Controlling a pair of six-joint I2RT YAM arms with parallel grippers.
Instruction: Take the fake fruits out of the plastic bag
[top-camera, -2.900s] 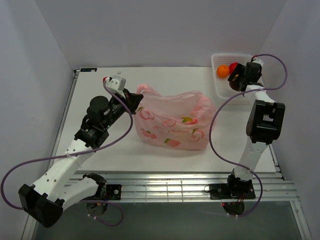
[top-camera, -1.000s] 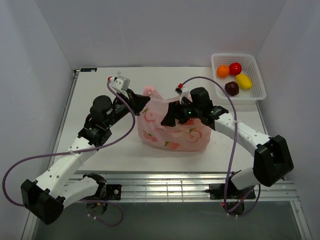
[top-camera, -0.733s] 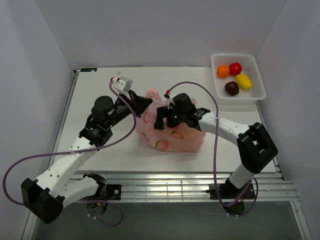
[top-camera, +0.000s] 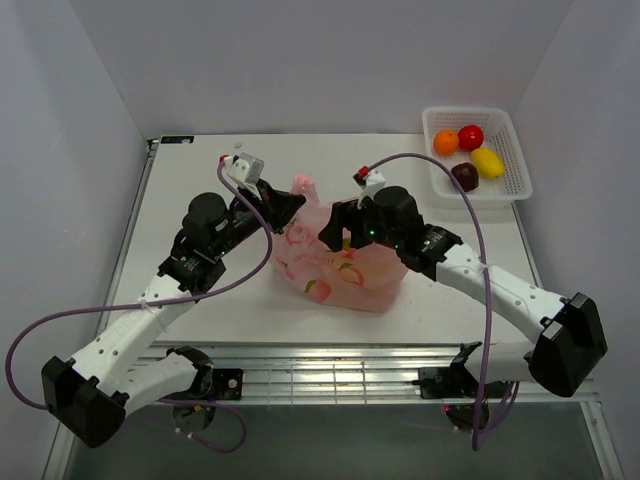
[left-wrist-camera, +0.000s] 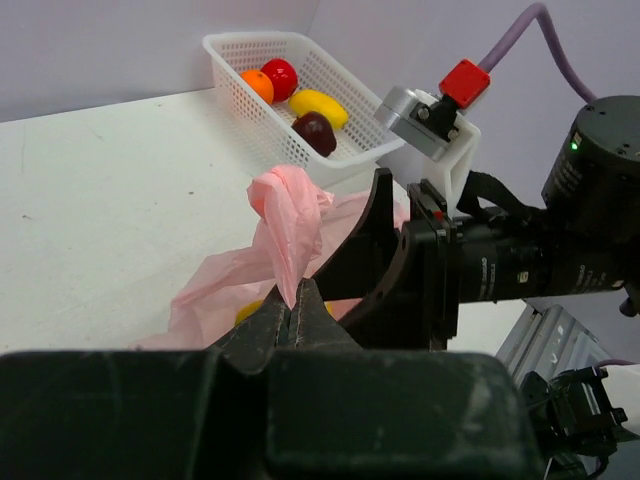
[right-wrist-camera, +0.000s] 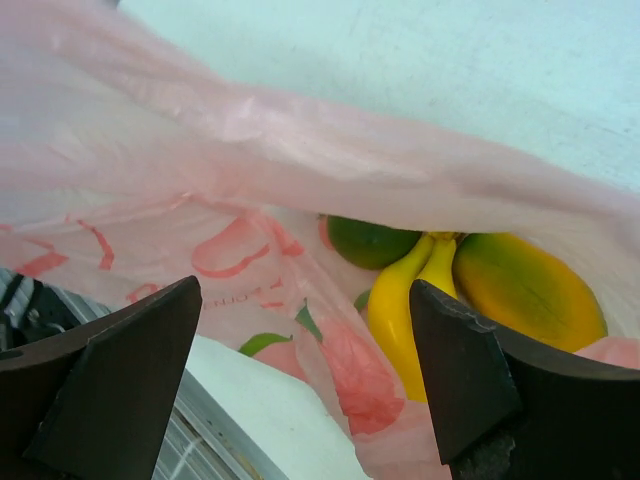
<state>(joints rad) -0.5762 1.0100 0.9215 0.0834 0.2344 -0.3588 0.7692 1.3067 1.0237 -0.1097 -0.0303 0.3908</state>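
Observation:
The pink plastic bag lies bunched at the table's middle. My left gripper is shut on its twisted handle and holds it up; the fingertips are pinched together in the left wrist view. My right gripper is open at the bag's mouth, its jaws spread wide over the bag's inside. A yellow banana, a green fruit and a yellow-green fruit lie inside the bag. The right gripper holds nothing.
A white lattice basket stands at the back right with an orange fruit, a red one, a yellow one and a dark purple one. It also shows in the left wrist view.
My right arm has swung from the basket over to the bag and now sits at its mouth. The bag has bunched up and shrunk leftward. My left gripper still holds the handle.

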